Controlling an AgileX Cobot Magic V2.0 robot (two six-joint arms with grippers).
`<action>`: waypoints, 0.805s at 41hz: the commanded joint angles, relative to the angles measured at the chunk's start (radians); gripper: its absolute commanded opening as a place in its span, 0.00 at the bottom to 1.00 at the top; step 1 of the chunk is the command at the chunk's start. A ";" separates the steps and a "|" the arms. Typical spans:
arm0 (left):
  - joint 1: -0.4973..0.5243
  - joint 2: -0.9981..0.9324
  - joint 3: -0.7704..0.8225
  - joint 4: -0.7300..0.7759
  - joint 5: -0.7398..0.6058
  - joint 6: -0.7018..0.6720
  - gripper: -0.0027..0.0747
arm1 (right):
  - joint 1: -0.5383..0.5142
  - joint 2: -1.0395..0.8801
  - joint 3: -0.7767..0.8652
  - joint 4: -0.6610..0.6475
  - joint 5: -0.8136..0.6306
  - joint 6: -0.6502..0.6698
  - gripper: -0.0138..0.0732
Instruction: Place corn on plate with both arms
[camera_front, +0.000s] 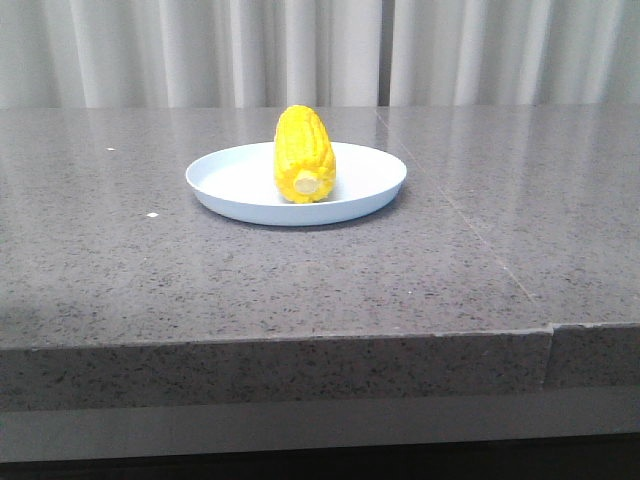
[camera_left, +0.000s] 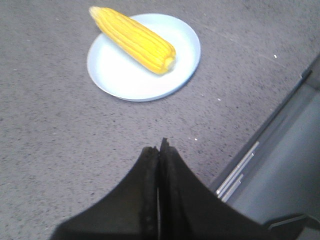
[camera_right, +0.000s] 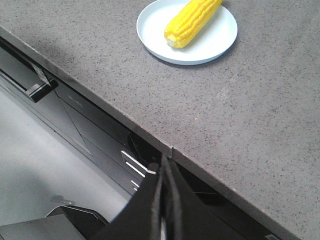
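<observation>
Now plated: the corn (camera_front: 304, 155) lies across the plate (camera_front: 235, 185) on the grey surface (camera_front: 120, 270).
Left gripper (camera_left: 159, 150) and right gripper (camera_right: 163, 167), jaws pressed together and empty, sit well apart from it.

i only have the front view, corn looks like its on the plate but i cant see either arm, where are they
Observer: Both are pulled back near the table's front edge; the left gripper has its jaws shut and empty.
Operator: and the right one
Observer: The right gripper is shut too, hanging past the table edge.
Operator: corn fully inside the rim
Observer: No, the wrist views show the corn with its tapered tip reaching over the rim of the plate.
</observation>
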 joint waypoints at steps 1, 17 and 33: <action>0.061 -0.039 -0.027 0.003 -0.070 -0.009 0.01 | 0.004 0.007 -0.020 0.003 -0.073 -0.009 0.02; 0.391 -0.309 0.210 0.033 -0.302 -0.009 0.01 | 0.004 0.007 -0.020 0.003 -0.073 -0.009 0.02; 0.619 -0.680 0.712 -0.068 -0.720 -0.009 0.01 | 0.004 0.007 -0.020 0.003 -0.073 -0.009 0.02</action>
